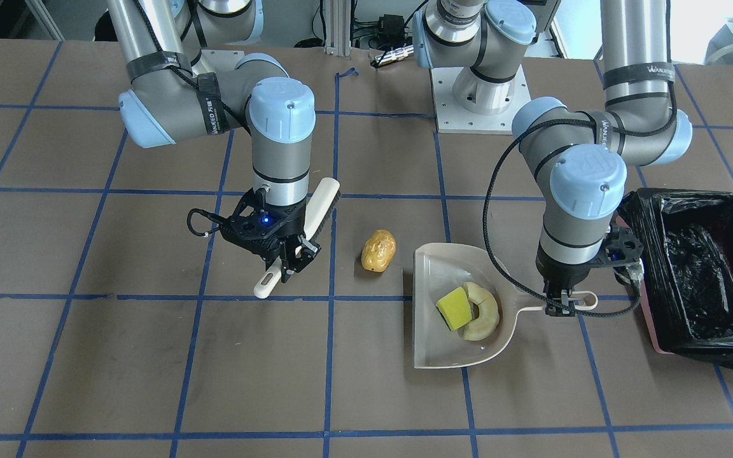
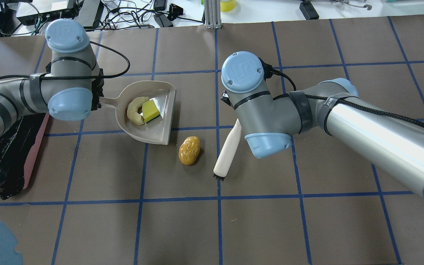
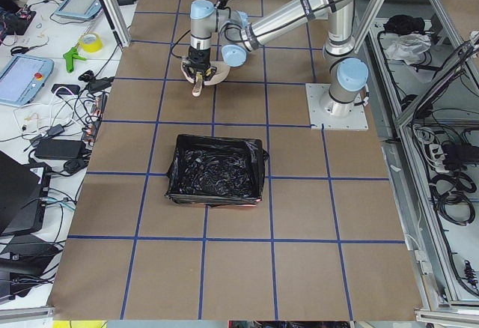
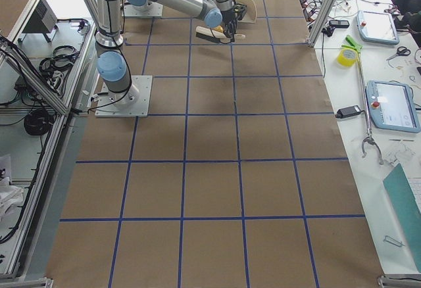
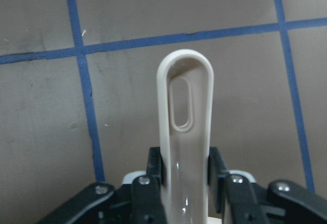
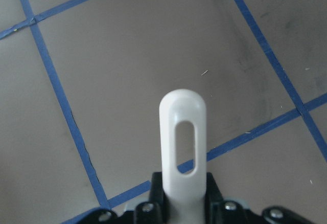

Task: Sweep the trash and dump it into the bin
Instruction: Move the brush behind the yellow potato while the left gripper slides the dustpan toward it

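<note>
— Brown paper covers the table [image 1: 150, 381], ruled into squares by blue tape. Where does the trash lie?

— From the front camera, the golden-brown potato-like lump [image 1: 378, 250] sits on the bare paper at centre frame. It is just left of the mouth of the dustpan [image 1: 433, 346] and apart from it. Its long axis runs nearly up and down, the top leaning right. The yellow sponge wedge [image 1: 454, 308] and the pale crescent slice [image 1: 490, 315] lie touching inside the pan, the crescent's hollow facing left toward the sponge.

— And the bin [image 1: 691, 198]?

— At the right edge, pink-walled, with a black bag inside. The pan's handle points right toward it and its mouth points left.

— The grippers?

— The left gripper [image 1: 560, 310] is clamped on the pan's handle. The right gripper [image 1: 290, 266] is clenched around the handle of the brush [image 1: 322, 203], whose long axis slants from upper right to lower left.

— Any writing?

— White lettering on a black arm strap [image 1: 637, 71], too small to read surely, and a logo on a blue joint cap [image 2: 242, 69].
</note>
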Robot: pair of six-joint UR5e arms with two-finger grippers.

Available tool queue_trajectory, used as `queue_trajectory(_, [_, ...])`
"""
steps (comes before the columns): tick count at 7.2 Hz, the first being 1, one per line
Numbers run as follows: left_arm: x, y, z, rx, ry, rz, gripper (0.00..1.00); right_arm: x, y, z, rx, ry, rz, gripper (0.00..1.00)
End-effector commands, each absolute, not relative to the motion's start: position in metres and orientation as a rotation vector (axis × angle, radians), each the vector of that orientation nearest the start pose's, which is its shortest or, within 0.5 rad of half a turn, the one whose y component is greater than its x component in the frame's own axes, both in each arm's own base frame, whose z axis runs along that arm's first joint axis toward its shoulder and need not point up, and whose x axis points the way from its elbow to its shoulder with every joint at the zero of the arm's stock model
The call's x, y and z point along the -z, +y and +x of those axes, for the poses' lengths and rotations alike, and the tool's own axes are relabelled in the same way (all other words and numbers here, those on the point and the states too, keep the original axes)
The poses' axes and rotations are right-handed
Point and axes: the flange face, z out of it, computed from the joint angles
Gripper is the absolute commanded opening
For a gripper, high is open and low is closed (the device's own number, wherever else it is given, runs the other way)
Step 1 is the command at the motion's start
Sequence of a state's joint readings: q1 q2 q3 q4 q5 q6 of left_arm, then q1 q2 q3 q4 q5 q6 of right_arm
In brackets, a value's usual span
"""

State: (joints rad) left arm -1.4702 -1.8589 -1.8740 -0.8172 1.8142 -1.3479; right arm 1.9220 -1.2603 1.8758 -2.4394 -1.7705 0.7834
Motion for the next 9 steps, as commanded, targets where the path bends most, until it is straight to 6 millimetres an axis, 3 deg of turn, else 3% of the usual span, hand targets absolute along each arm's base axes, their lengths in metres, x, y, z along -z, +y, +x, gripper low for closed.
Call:
queue_trajectory(1, [-0.248, -0.514, -0.058, 0.492, 2.223, -2.07, 0.0, -0.263, -0.484, 0.319, 0.502, 3.047, 0.698, 0.08])
queue_trajectory(3, [-0.239, -0.485, -0.068, 0.491, 2.185, -2.123, 0.0, -0.258, -0.496, 0.327, 0.552, 3.012, 0.689, 0.09])
queue_trajectory(5, [-0.233, -0.464, -0.075, 0.475, 2.136, -2.168, 0.0, -0.238, -0.503, 0.337, 0.558, 3.014, 0.667, 0.08])
queue_trajectory(7, [-0.23, -0.458, -0.084, 0.516, 2.093, -2.167, 0.0, -0.238, -0.512, 0.346, 0.566, 3.001, 0.665, 0.09])
queue_trajectory(9, [-0.228, -0.457, -0.086, 0.534, 2.077, -2.154, 0.0, -0.23, -0.532, 0.374, 0.584, 2.994, 0.623, 0.09])
